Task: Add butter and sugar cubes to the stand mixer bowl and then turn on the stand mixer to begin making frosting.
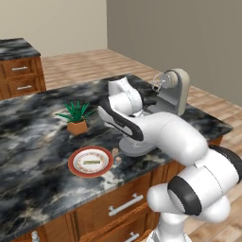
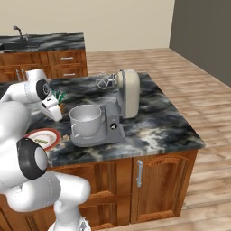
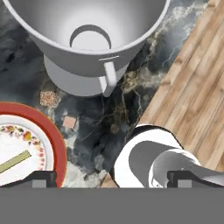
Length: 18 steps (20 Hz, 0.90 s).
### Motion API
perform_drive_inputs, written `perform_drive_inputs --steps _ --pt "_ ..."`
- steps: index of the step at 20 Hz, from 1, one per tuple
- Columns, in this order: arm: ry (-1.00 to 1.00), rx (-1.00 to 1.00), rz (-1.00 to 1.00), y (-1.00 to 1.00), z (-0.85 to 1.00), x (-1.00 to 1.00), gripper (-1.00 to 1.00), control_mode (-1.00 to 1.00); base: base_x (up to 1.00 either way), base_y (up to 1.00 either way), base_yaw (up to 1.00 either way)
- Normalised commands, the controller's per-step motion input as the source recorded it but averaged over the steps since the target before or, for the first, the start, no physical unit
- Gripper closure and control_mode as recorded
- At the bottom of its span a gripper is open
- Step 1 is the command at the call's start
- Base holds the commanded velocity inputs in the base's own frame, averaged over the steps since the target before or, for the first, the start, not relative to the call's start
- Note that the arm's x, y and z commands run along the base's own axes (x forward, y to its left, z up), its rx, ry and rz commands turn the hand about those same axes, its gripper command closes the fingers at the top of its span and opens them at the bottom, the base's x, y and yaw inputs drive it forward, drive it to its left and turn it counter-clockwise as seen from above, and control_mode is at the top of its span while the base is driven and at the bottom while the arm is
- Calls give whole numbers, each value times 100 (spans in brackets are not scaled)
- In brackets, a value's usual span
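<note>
Hand view: spread hand (image 3: 109,179) at bottom; butter (image 3: 14,161) at lower left, long axis slanting toward upper right.

The surface (image 1: 28,137) is a dark marbled slab over wooden cabinets. On it stand a small potted plant (image 1: 75,116), a round red-rimmed plate (image 1: 90,161) near the front edge, and the stand mixer (image 2: 118,106), whose flat grey base carries the stand mixer bowl (image 2: 85,119). Two sugar cubes (image 3: 49,98) lie on the surface between plate and bowl.
</note>
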Motion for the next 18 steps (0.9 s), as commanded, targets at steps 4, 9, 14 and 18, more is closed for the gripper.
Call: perform_drive_inputs --steps 4,9,14,18 --pt "0 -7 -10 6 -49 0 -100 -100 0 0 0" --pt "0 -2 -8 0 -48 0 -100 -100 0 0 0" --pt "0 0 -11 0 -34 2 -100 -100 0 0 0" --pt "0 0 -10 0 -30 4 -100 -100 0 0 0"
